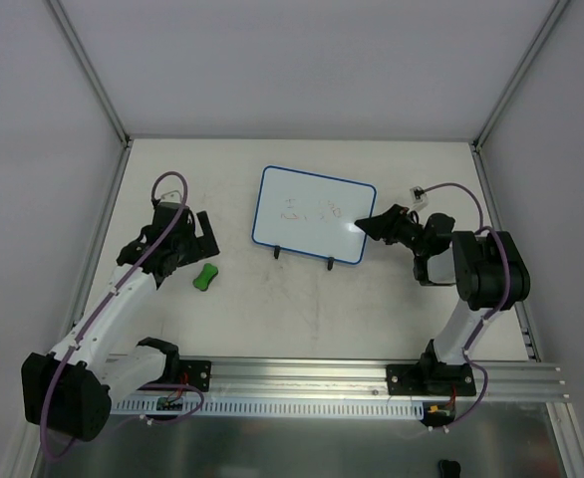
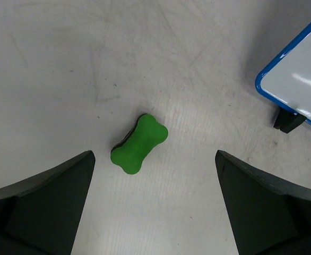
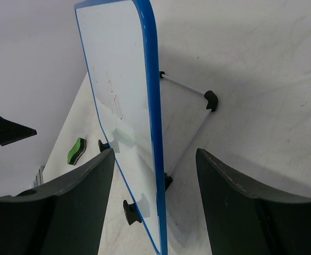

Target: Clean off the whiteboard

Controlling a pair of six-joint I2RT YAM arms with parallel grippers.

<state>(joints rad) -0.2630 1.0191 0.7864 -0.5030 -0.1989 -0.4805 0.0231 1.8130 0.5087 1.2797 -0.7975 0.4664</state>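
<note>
The whiteboard (image 1: 312, 214) stands on two black feet at mid-table, with a blue rim and faint red scribbles. My right gripper (image 1: 370, 226) is open and straddles the board's right edge. In the right wrist view, the blue rim (image 3: 151, 106) runs between the two fingers of the right gripper (image 3: 154, 151) with a gap on each side. The green peanut-shaped eraser (image 1: 206, 278) lies flat on the table, left of the board. My left gripper (image 1: 199, 245) is open and empty just above it. In the left wrist view, the eraser (image 2: 139, 144) lies ahead of the left gripper (image 2: 154, 155).
The board's wire stand and rear foot (image 3: 210, 100) show behind it. A corner of the board and one front foot (image 2: 288, 121) are at the left wrist view's right edge. Grey walls enclose the table, and an aluminium rail (image 1: 302, 373) runs along the near edge.
</note>
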